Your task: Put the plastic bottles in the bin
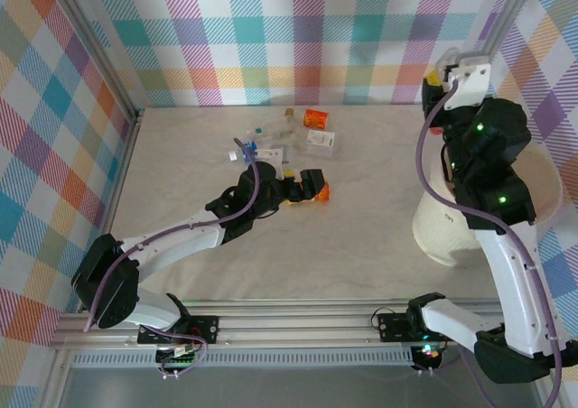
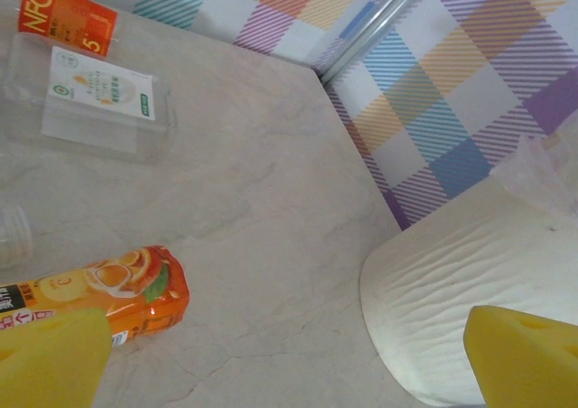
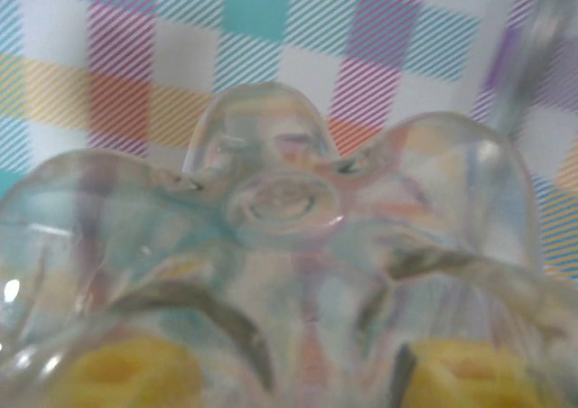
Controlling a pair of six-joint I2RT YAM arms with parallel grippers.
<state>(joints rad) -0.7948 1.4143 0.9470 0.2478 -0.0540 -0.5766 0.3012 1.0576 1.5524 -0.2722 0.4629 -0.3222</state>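
Note:
My left gripper [image 1: 304,187] [image 2: 289,376] is well above the middle of the table and open, with bare table between its yellow fingers [image 2: 54,358]. An orange-labelled plastic bottle [image 1: 319,191] [image 2: 117,291] lies on its side on the table, well below the left finger. My right gripper [image 1: 449,77] [image 3: 298,385] is raised high at the back right, shut on a clear plastic bottle [image 3: 280,245] whose ribbed base faces the camera. The cream-white bin [image 1: 441,227] [image 2: 452,291] stands below the right arm, which hides much of it.
More bottles lie at the back centre: a red-orange labelled one [image 1: 315,117] [image 2: 68,18], a clear pack with a white label [image 1: 320,141] [image 2: 99,97], and a blue-capped one [image 1: 244,148]. Plaid walls enclose the table on three sides.

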